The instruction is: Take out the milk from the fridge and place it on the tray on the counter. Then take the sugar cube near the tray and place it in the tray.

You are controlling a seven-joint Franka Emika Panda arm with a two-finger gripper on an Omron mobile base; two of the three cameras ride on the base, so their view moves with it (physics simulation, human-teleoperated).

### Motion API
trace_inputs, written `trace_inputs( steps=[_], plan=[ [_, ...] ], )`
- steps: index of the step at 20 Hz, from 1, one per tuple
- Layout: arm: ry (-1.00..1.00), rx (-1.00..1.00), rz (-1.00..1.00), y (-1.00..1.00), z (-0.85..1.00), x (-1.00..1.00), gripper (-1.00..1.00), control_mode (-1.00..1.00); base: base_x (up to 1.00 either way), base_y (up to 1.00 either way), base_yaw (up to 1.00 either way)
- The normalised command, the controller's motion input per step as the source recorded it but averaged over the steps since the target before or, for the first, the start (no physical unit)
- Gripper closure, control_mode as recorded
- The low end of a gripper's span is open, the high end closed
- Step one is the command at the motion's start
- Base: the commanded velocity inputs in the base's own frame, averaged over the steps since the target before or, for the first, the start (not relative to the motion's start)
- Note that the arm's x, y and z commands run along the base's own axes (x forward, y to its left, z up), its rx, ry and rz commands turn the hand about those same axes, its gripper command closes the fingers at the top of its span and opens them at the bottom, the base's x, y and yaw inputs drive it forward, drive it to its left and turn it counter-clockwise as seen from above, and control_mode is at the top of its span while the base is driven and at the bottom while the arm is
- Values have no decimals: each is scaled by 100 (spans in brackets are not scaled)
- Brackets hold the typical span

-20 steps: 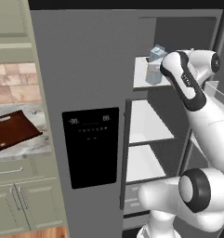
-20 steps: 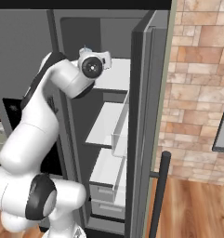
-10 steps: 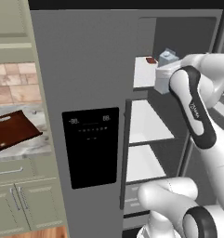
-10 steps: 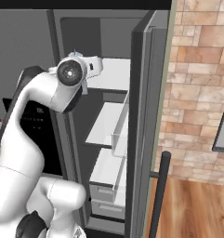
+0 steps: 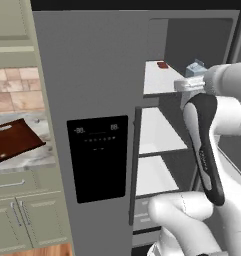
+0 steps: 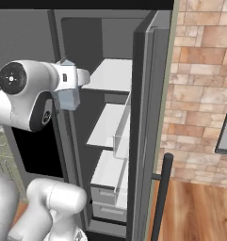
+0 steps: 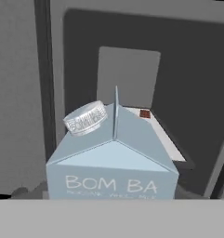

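The milk carton (image 7: 112, 160) sits at the gripper (image 6: 68, 96) in front of the open fridge (image 5: 102, 90), level with its top shelf (image 5: 159, 80); the gripper looks clamped on the carton, though its fingertips are hidden. A small red-brown thing (image 7: 144, 113) lies on that shelf behind the carton. To the left, the dark red tray (image 5: 14, 140) lies on the marbled worktop (image 5: 27, 161).

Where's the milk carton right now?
The milk carton hangs at the hand in front of the open fridge, level with its top shelf in the right base view; the hand view shows it close up.
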Motion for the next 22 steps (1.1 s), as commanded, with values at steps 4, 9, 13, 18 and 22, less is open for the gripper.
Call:
trace_inputs(
  steps=[4, 9, 13, 18, 22],
  plan=[
    [0, 2, -9, 1, -26, -57, 100, -100, 0, 0, 0],
    [0, 0, 0, 0, -9, -51, 100, -100, 0, 0, 0],
    [0, 0, 0, 0, 0, -83, 100, -100, 0, 0, 0],
    [-1, 0, 1, 1, 4, -40, 100, 100, -60, 14, 1],
    [0, 0, 0, 0, 0, 0, 100, 100, -86, 57, 5]
  ],
)
